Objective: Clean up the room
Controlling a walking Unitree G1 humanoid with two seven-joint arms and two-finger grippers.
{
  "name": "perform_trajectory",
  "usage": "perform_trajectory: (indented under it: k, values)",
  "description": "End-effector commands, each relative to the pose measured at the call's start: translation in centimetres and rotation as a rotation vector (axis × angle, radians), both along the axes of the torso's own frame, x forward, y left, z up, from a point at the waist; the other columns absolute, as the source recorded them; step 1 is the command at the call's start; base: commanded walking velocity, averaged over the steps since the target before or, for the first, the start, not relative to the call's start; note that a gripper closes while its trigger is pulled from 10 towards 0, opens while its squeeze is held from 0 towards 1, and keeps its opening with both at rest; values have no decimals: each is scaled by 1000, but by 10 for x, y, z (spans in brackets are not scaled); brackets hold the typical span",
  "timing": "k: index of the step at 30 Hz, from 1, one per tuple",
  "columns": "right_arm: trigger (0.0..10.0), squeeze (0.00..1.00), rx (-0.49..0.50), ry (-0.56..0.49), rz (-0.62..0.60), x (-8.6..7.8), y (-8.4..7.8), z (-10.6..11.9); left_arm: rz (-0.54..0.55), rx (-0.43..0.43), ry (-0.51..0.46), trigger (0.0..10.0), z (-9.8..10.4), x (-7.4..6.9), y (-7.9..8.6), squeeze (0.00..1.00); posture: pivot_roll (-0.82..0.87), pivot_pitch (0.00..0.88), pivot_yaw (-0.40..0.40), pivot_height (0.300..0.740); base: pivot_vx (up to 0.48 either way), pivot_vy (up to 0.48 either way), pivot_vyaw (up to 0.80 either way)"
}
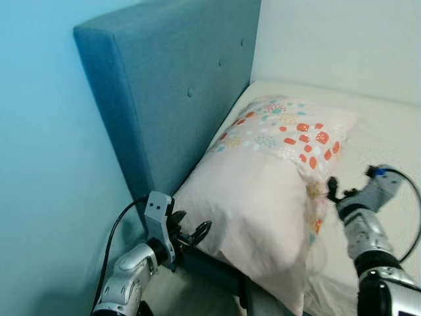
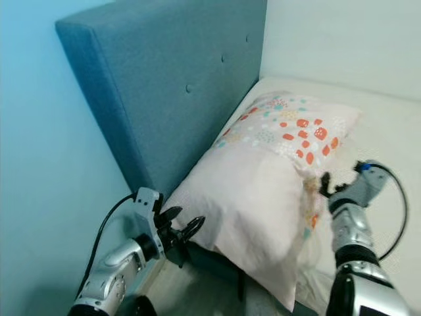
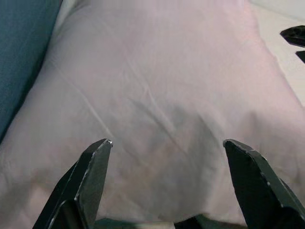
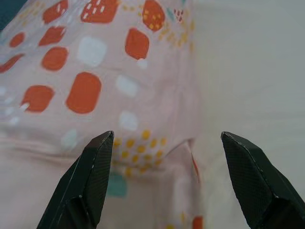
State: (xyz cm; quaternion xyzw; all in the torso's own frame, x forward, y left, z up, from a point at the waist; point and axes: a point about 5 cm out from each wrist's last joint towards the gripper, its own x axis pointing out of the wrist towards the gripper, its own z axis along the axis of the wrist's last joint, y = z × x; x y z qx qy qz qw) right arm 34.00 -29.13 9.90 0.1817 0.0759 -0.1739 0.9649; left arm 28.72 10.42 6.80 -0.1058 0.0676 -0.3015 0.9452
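Note:
A pale pink pillow [image 1: 253, 210] lies on the bed, its near end hanging over the bed's corner. Under it lies a second pillow [image 1: 289, 131] patterned with orange and teal spots. My left gripper [image 1: 192, 234] is open at the pink pillow's near left corner, fingers [image 3: 90, 176] spread before the plain fabric [image 3: 162, 95]. My right gripper [image 1: 331, 189] is open at the pillows' right side, where the patterned cover [image 4: 95, 81] meets the cream sheet [image 4: 248, 71].
A tall teal upholstered headboard [image 1: 171, 85] stands left of the pillows, against a light blue wall [image 1: 46, 184]. The cream mattress [image 1: 388, 138] stretches right, with a white wall [image 1: 342, 39] behind. A black cable [image 1: 113, 237] trails from my left wrist.

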Motion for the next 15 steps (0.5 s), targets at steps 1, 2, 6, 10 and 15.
perform_trajectory:
  k: [1,2,6,10,15]
  values:
    - [10000,0,-3,19,24,-2,4,-6,26,16,-7,10000,0,3,-1,0,124,116,-8,535,0,0,-600]
    - [10000,0,-3,19,24,-2,4,-6,26,16,-7,10000,0,3,-1,0,124,116,-8,535,0,0,-600]
    - [10000,0,29,45,188,-3,43,-25,86,61,-16,10000,-2,9,-7,0,117,121,-8,535,0,0,-600]
    - [10000,0,41,19,272,-4,64,-30,117,78,-21,10000,-2,12,-10,0,117,123,-9,535,0,0,-600]
    - [10000,0,8,-61,260,-6,66,-22,202,114,-22,10000,-7,13,-5,0,105,128,-9,535,0,0,-601]
